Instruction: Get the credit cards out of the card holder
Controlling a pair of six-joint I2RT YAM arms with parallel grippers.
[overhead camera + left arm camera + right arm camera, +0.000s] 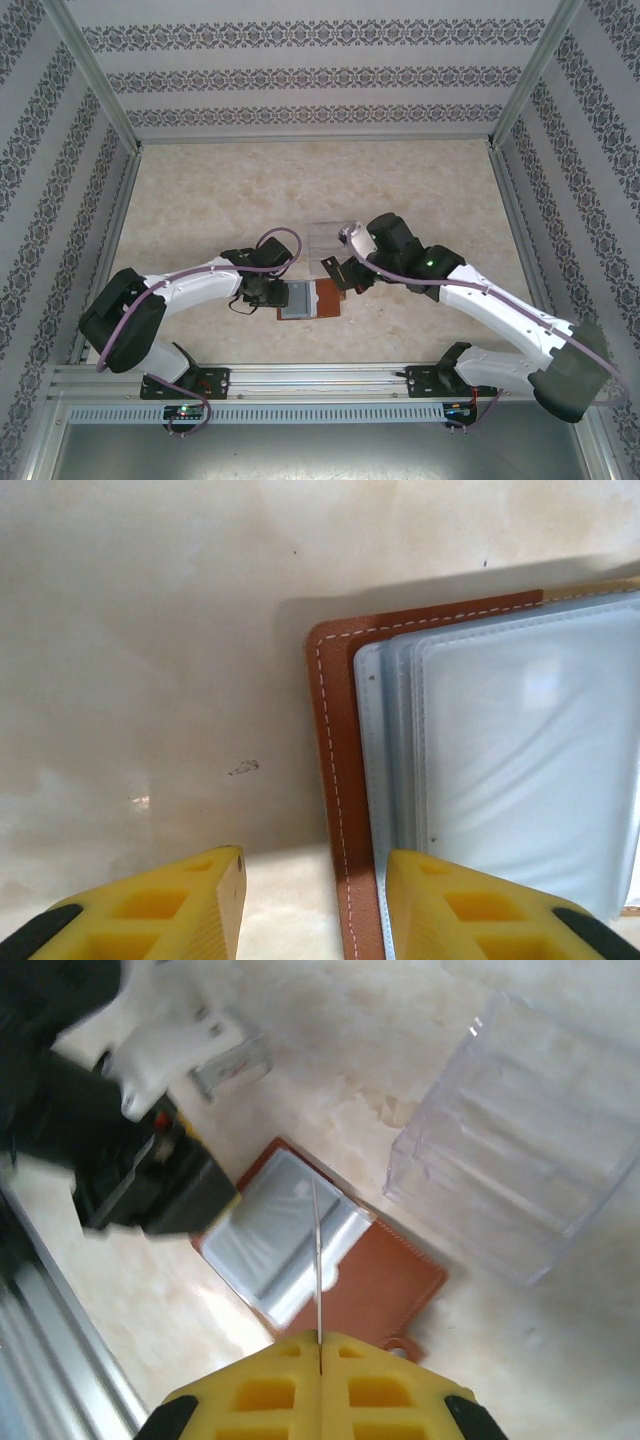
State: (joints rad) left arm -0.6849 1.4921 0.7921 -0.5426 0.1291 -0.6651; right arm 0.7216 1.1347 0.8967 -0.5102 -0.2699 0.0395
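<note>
Card holder (338,780): no readable text or brand on leather or sleeves.
Credit card (318,1250): seen edge-on, faces hidden, nothing legible.
Clear tray (520,1150): no legible marking.
Walls (320,80): ornamental pattern, no letters.

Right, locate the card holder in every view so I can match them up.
Top external: card holder lies open just below picture centre.
Left wrist: right half of the picture, brown stitched edge facing left.
Right wrist: centre, just above the right end effector.
Shared landmark: its pale blue-grey sleeves against the brown leather.
</note>
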